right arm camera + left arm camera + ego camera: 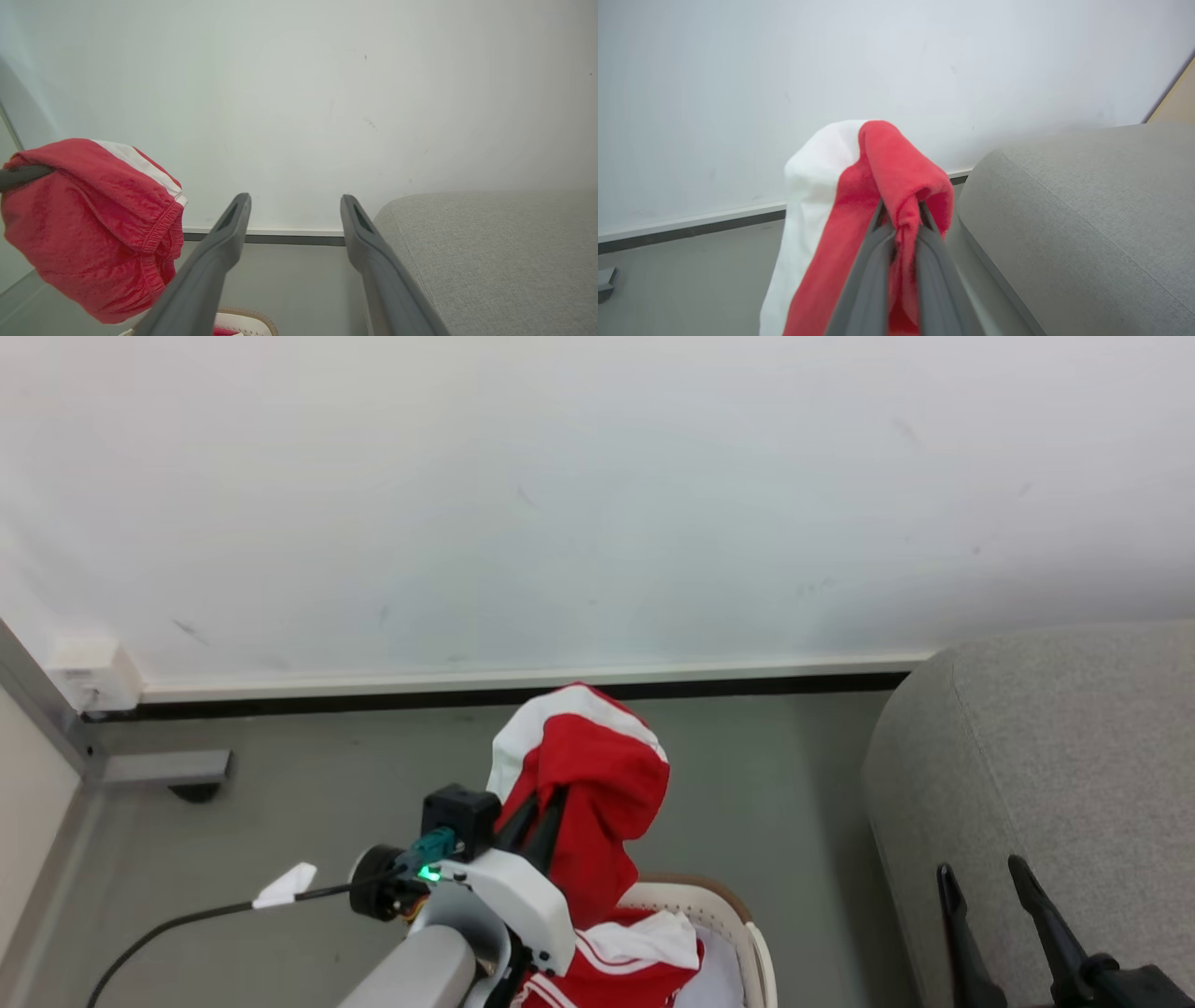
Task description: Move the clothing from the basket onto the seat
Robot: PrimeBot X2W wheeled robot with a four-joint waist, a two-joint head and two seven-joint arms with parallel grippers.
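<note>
While left fingers (866, 280) pinch red clothing (597, 775) above basket (719, 896), right fingers (210, 270) spread wide (beside seat (1046, 747)).

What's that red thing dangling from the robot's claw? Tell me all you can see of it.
The red garment is soft, fleecy-looking sportswear with a white panel, white stripe trim and a gathered elastic hem. It hangs bunched, pinched in the shut left claw, held above the basket, left of the grey sofa and clear of it.
</note>
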